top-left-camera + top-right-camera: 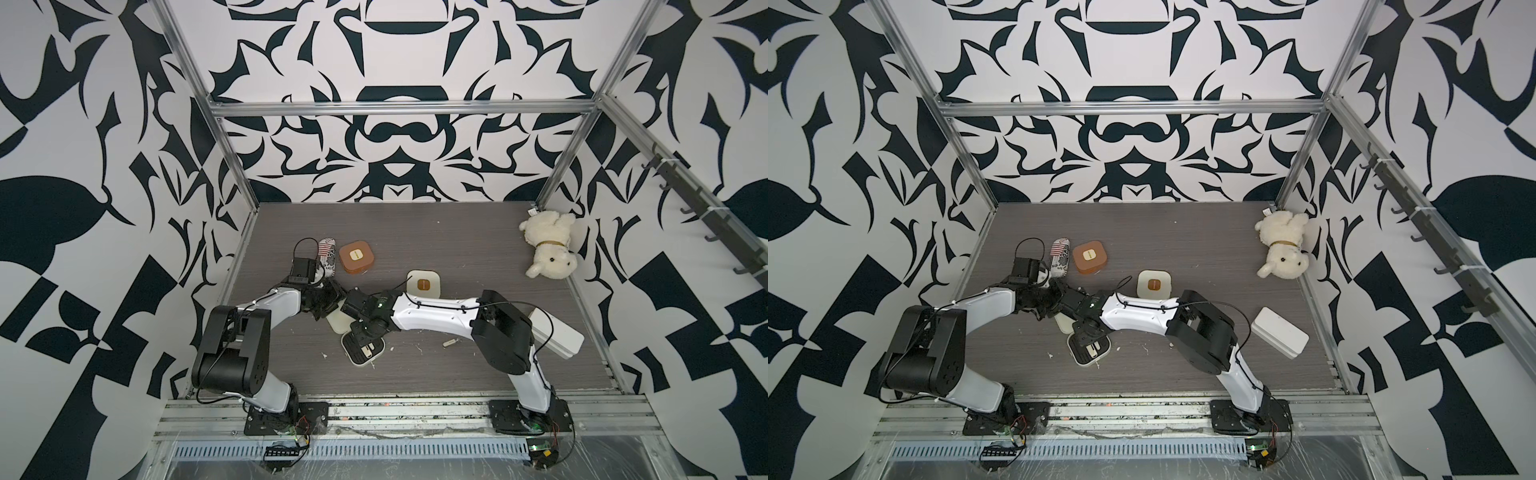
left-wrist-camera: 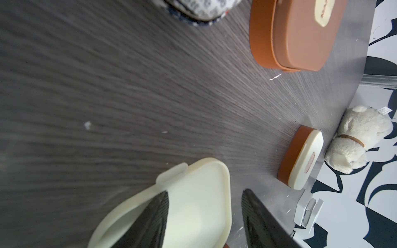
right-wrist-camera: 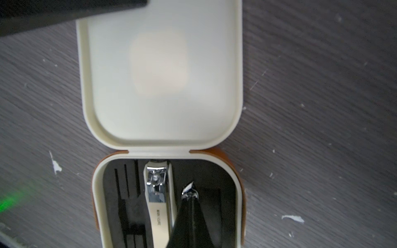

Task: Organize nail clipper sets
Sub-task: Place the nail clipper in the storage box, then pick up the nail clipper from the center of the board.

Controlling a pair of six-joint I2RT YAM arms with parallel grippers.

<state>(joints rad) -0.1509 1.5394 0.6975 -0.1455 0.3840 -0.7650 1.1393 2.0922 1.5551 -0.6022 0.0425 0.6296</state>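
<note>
Found right hand (image 3: 189, 200) pinched tight on a small metal tool (image 3: 189, 190), low over the black insert (image 3: 120, 204) of the open case (image 3: 97, 193). Found left hand (image 2: 205, 192) part-open, with one finger (image 2: 150, 221) inside the flipped-back lid (image 2: 199, 214) and the other outside its rim, a sliver of bench (image 1: 415, 232) showing between. Cannot tell whether it presses on the lid.

Counted three cases:
- Open case at centre front, under both hands
- Closed cream-lidded case (image 1: 423, 284) just beyond the right forearm
- Closed brown case (image 1: 356, 257) further back and left, just beside one crushed can (image 1: 326, 257)

Counted one cream clipper (image 3: 158, 193) seated in the insert. Noted one small cream piece (image 1: 449, 343) loose to the right of the open case, too small to name.

Logged one plush dog (image 1: 548, 245) in the far right corner against the frame, and one white box (image 1: 555, 332) near the right edge by the right elbow. Placed the can well in from the left edge.

Marked a broad bare stretch across the far middle, between brown case and dog, plus a narrower strip between open case and front edge
</note>
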